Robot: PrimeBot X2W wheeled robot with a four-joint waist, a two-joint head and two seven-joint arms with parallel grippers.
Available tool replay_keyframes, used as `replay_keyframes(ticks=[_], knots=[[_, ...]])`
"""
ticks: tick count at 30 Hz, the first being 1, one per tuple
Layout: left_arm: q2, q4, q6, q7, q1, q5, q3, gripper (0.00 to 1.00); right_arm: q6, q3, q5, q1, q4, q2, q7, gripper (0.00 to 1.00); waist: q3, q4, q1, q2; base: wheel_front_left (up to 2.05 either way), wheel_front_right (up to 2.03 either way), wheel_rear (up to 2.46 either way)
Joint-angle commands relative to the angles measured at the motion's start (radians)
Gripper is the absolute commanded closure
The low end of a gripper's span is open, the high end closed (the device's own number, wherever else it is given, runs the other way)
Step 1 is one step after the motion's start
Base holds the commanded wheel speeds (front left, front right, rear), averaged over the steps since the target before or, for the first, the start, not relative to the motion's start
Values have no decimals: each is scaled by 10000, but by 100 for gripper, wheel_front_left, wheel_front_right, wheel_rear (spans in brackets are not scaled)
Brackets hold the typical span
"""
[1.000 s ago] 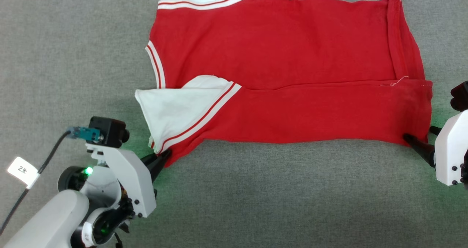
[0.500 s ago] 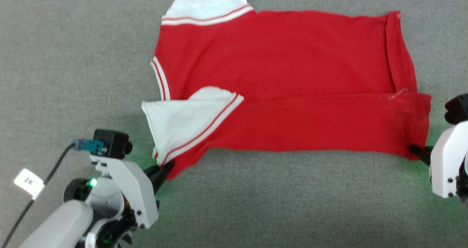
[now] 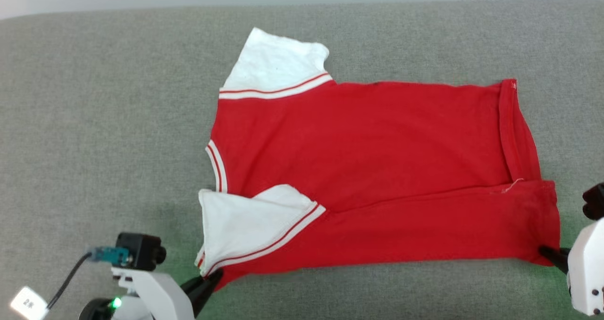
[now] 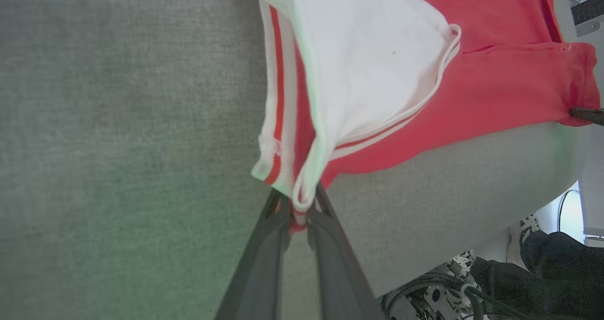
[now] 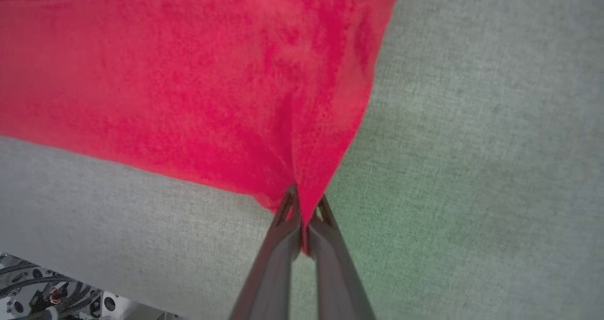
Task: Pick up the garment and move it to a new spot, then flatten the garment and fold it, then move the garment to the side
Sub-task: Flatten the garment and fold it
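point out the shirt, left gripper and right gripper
shirt (image 3: 368,145), head view, middle of the red body
left gripper (image 4: 298,204), left wrist view, between fingertips pinching the striped sleeve edge
right gripper (image 5: 306,206), right wrist view, between fingertips pinching the red hem corner

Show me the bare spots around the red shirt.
Bare grey cloth surface spreads wide left of the red white-sleeved shirt, plus a strip behind it. Crowded: its near corners, pinched by the left gripper and right gripper.
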State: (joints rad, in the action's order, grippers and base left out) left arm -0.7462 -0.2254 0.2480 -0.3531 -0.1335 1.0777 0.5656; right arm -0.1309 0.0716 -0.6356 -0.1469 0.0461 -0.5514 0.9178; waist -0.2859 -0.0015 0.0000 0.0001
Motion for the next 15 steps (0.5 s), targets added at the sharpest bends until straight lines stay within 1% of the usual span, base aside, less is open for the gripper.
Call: replay_keyframes(ticks=[1,2,3,4,5,6,7,8,9,10,11,15], knots=[[-13,-202,157,176,308,85,-73,100,4,-214,-84,317,229,64,51,100,21,6,0,-1,0,0,0],[8,-276,176,234,410,89,-74,100,4,-271,-71,407,315,94,45,100,33,0,0,-1,0,0,0],[15,-332,214,307,495,106,-89,100,4,-350,-49,464,404,148,-7,90,52,-9,0,-1,0,0,0],[22,-376,218,366,552,110,-106,100,4,-421,19,528,484,188,-75,60,70,-18,0,-1,0,0,0],[41,-399,216,432,583,106,-129,100,4,-490,104,583,539,229,-161,34,93,-22,0,-1,0,0,0],[41,-399,216,432,583,106,-129,100,4,-490,104,583,539,229,-161,34,93,-22,0,-1,0,0,0],[41,-418,229,497,608,79,-159,100,4,-534,147,602,597,285,-254,0,116,-28,0,-1,0,0,0],[34,-446,242,586,610,11,-199,74,4,-597,199,593,669,357,-387,0,141,-36,0,-1,0,0,0],[61,-461,273,692,632,17,-275,52,4,-677,261,577,735,436,-539,0,178,-48,0,-1,0,0,0],[61,-493,283,782,657,6,-322,17,4,-761,355,559,793,503,-703,0,210,-55,0,-1,0,0,0],[35,-538,295,916,662,-69,-407,0,4,-852,434,526,886,573,-920,0,236,-58,0,-1,0,0,0],[162,-625,512,1928,721,-288,-1018,0,6,-1280,724,282,1221,1022,-2257,0,369,-134,0,-1,0,0,0]])
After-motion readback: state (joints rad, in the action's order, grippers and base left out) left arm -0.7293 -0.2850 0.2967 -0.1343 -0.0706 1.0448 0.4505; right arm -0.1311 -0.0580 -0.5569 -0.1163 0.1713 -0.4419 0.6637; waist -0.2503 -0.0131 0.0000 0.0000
